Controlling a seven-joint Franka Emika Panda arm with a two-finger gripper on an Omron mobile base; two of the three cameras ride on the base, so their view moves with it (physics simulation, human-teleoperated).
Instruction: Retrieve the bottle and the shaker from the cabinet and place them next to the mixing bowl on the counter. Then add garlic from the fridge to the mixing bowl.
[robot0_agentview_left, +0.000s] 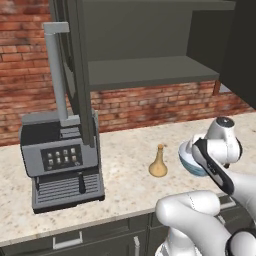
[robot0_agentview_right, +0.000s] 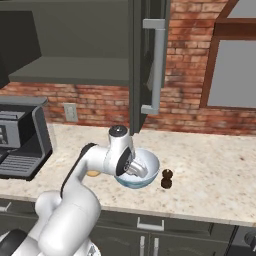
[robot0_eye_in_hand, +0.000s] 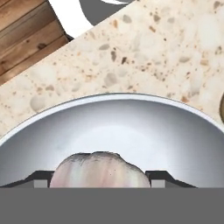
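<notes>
In the left base view, the bottle (robot0_agentview_left: 158, 163) is seen on the tabletop (robot0_agentview_left: 120, 165), at nine o'clock of the mixing bowl (robot0_agentview_left: 187, 161). In the right base view, the shaker (robot0_agentview_right: 167, 178) stands at three o'clock of the bowl, under the open cabinet (robot0_agentview_right: 75, 70). In the hand view, garlic (robot0_eye_in_hand: 100, 170) is held between the jaws (robot0_eye_in_hand: 99, 178) over the bowl's white inside.

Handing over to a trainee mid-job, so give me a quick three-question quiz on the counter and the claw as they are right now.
1. True or false: the small tan-yellow flask bottle stands on the beige speckled counter.
2. What sits between the tips of the claw? A) pale garlic bulb B) a lemon C) nothing
3. Fill in: the dark brown wooden shaker stands ____ the round white-and-blue mixing bowl, not in it.
Key: 1 true; 2 A; 3 beside.
</notes>
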